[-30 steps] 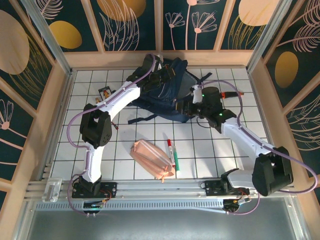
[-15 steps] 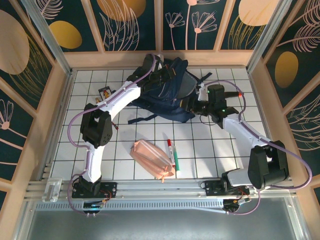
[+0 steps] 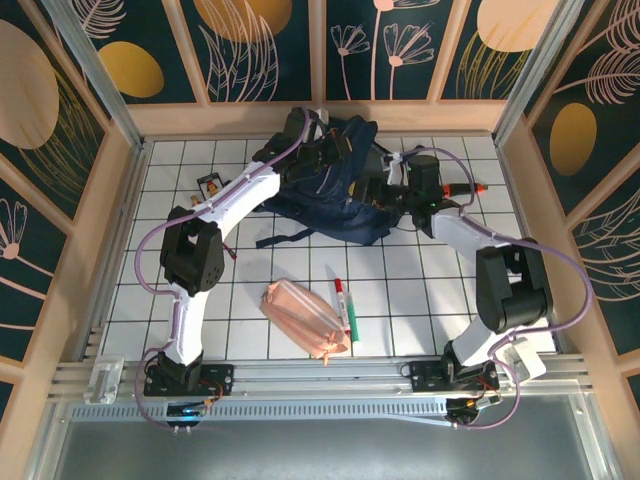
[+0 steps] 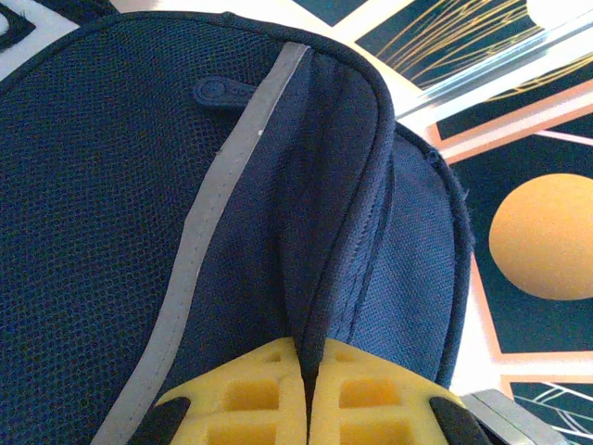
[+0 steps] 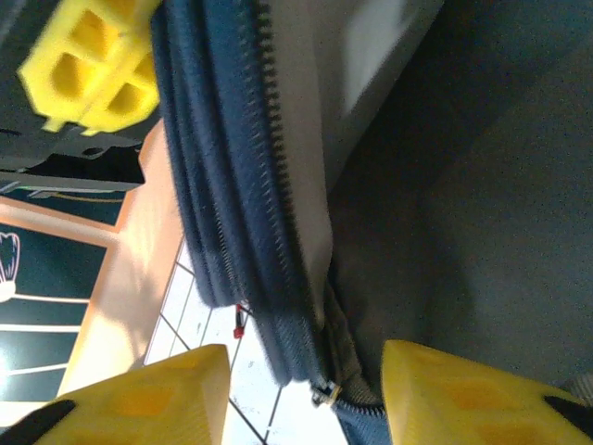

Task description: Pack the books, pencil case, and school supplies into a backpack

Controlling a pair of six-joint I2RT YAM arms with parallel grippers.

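The backpack [image 3: 335,195] lies at the table's 12 o'clock end, with a fold of its fabric pinched between the left gripper's [image 4: 306,375] closed fingers. The right gripper [image 5: 301,371] gapes wide astride the bag's zipper edge, gripping nothing. Toward 6 o'clock the pencil case [image 3: 305,318] runs 10-to-4, and the marker pen [image 3: 345,308] just beside it points its red cap to 12.
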